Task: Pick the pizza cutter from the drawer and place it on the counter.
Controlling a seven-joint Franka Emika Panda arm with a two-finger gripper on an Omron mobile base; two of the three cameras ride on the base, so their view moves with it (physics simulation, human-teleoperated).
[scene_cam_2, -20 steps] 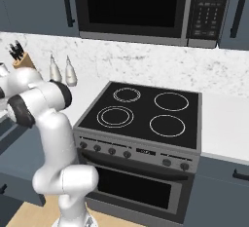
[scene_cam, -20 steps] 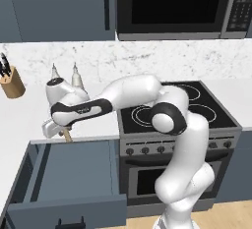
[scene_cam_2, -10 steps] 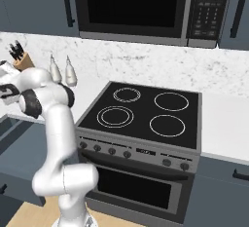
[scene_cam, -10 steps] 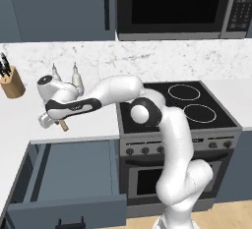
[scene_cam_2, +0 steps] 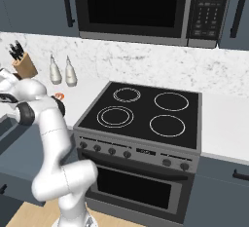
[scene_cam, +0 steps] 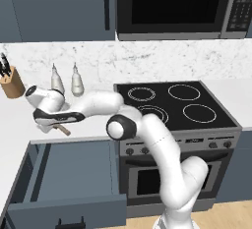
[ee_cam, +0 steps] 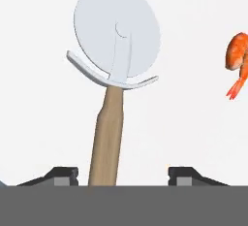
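Pizza cutter (ee_cam: 114, 74) lies on the white bench (scene_cam: 19, 139), handle toward the end effector (ee_cam: 123, 174), whose fingers stand spread on either side of the handle and apart from it. The drawer (scene_cam: 69, 184) hangs open below. A shrimp (ee_cam: 237, 57) lies near the wheel. Risk, as I judge it: pulling away low could catch the handle and drag the cutter toward the bench edge.

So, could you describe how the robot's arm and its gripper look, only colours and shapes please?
The arm is made of smooth, rounded glossy white segments. A round dark grey cap marks the elbow joint, and a dark band runs along the hand near the gripper. In the hand view, its two small dark fingertips have flat, angular tops with a lighter grey patch. No cables are visible.
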